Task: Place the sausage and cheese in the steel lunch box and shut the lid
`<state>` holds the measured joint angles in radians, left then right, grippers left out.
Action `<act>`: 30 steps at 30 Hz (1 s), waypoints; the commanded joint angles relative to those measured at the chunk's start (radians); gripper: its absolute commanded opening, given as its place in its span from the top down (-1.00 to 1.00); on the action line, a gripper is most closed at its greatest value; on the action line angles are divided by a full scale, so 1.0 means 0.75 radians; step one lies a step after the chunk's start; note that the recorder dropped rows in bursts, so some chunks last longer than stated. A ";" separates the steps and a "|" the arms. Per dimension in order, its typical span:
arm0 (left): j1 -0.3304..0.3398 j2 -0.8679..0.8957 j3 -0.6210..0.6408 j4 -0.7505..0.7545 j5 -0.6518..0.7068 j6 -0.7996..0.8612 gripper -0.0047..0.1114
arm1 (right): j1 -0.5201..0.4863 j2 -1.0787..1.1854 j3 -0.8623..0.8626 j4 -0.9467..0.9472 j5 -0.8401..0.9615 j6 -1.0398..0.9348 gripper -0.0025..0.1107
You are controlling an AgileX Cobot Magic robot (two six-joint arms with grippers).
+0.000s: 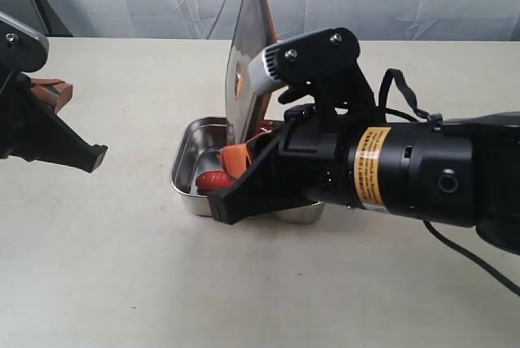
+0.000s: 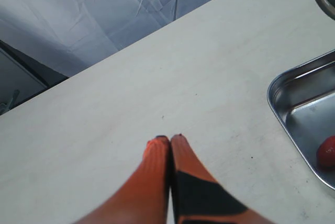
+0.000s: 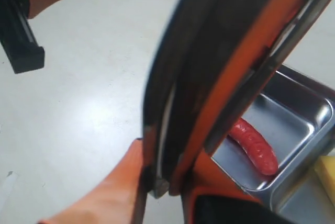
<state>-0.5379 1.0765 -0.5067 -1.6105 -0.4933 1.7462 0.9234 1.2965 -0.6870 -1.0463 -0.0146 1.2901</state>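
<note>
1. The lid (image 1: 248, 55) stands almost on edge at the centre of the exterior view, over the steel lunch box (image 1: 185, 171), with its lower edge pinched in your right gripper (image 3: 163, 185).
2. The fingers (image 3: 123, 182) clamp just that rim, one on each face. Most of the lid sticks out beyond them.
3. Watch it: with so thin a grip, the lid could pivot or slip as you tip it down and land skewed.
4. The sausage (image 3: 255, 143) lies in one compartment and the cheese (image 3: 327, 177) in the next, both under the lid's path.
5. Your left gripper (image 2: 170, 139), at the far left of the exterior view, is closed on nothing and apart from the box.
</note>
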 commanded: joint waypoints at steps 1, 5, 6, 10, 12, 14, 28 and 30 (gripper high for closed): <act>-0.001 -0.008 -0.009 -0.011 -0.007 -0.012 0.92 | -0.020 -0.017 0.001 -0.033 -0.053 0.016 0.97; -0.001 -0.008 -0.009 -0.011 -0.007 -0.012 0.92 | -0.020 -0.017 0.001 -0.033 -0.175 0.016 0.97; -0.001 -0.008 -0.009 -0.011 -0.007 -0.012 0.92 | -0.020 -0.017 0.001 -0.033 -0.201 0.023 0.97; -0.001 -0.005 -0.017 0.119 0.157 -0.085 0.92 | -0.020 -0.017 0.001 -0.033 -0.242 0.088 0.97; -0.001 -0.005 -0.026 0.161 0.287 -0.200 0.92 | -0.020 -0.017 0.001 -0.033 -0.242 0.106 0.97; -0.001 -0.005 -0.026 0.138 0.481 -0.277 0.92 | -0.023 -0.019 0.001 -0.033 -0.242 0.106 0.97; -0.001 0.062 -0.026 0.145 0.161 -0.257 0.92 | -0.367 0.010 0.004 -0.227 -0.711 0.502 0.97; -0.001 0.062 -0.026 0.176 0.260 -0.217 0.92 | -0.410 0.032 0.004 -0.310 -0.796 0.591 0.97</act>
<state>-0.5379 1.1218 -0.5234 -1.5128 -0.3739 1.5579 0.6587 1.3026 -0.6870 -1.1939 -0.5149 1.6528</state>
